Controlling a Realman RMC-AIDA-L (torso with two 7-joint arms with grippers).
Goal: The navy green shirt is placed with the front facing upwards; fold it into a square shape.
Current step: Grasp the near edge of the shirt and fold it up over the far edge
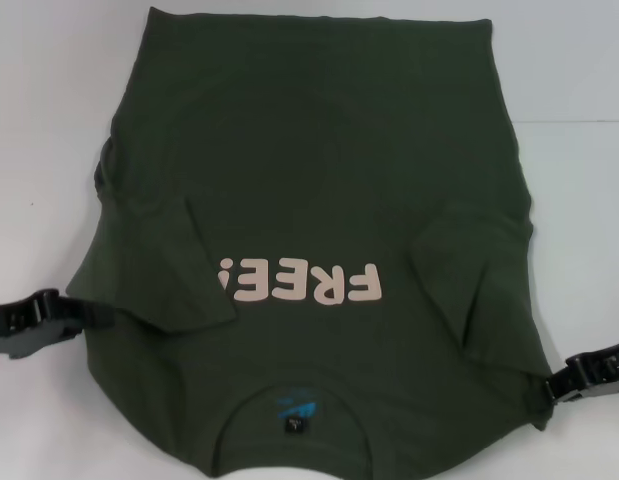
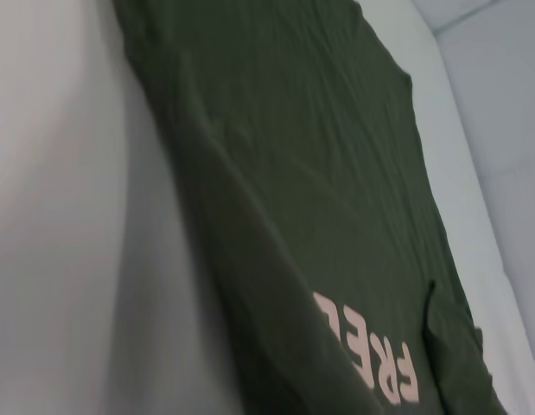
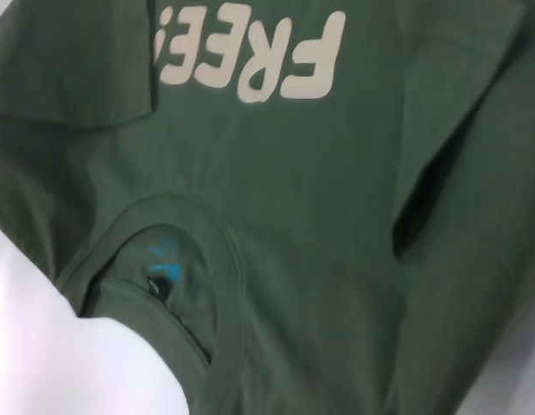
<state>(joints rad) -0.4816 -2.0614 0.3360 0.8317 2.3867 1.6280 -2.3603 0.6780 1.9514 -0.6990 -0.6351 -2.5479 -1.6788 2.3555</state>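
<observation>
From the head view, I see the navy green shirt point(image 1: 319, 200) spread print-up on the white table point(image 1: 579, 180), collar near me, hem far, both sleeves folded inward. My left hand point(image 1: 59, 315) sits at its near-left edge, my right hand point(image 1: 564, 385) at its near-right edge, so the long axis runs away from both. I cannot tell their grip. The left wrist view shows the shirt's body stretching far. The right wrist view shows the collar point(image 3: 176, 285) and print.

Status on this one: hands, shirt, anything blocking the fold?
Left hand and right hand at the shirt's side edges near the collar. Navy green shirt front up, both sleeves folded inward. Nothing in the way.
</observation>
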